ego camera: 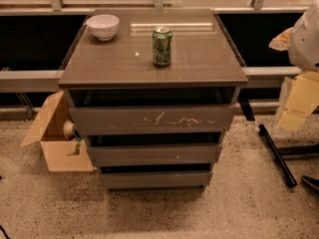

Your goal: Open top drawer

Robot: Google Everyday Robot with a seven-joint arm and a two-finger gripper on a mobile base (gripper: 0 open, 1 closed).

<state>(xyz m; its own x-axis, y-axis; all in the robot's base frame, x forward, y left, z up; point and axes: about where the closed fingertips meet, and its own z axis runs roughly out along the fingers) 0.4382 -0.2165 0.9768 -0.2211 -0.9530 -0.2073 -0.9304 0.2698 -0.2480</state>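
Desk (199, 54): grey-brown drawer unit with a glossy top, standing on speckled floor against a low window rail. It has three drawer fronts stacked one below the other, each with a dark band above it.

Top drawer (149, 119): the widest front, directly under the desk top. It is flat and handleless, with pale scratch marks clustered across its middle. The shadowed slot between its upper edge and the top gives no view of what is inside.

Middle drawer (154, 154) and bottom drawer (155, 179): narrower, plain grey fronts. Their insides are also hidden.

Cardboard box (60, 153): on the floor just beside the desk's left side, flaps open, one flap leaning up and out to the left. Inside, against the desk-side wall, is a pale round object (68, 129) (possibly a roll; hard to identify), with something small and dark below it.

End effector (298, 103): at the far right edge, level with the top drawer but well apart from it, seen as pale yellowish blocks hanging under the white arm housing (305, 34). Partly cut off by the frame; I cannot tell whether it is apart or together.

Black stand legs (276, 156): on the floor below the end effector.

Bowl (103, 26): white, upright, at the back left corner of the desk top. Its visible interior is plain white.

Can (162, 46): green, upright, near the middle of the desk top, well apart from the bowl.
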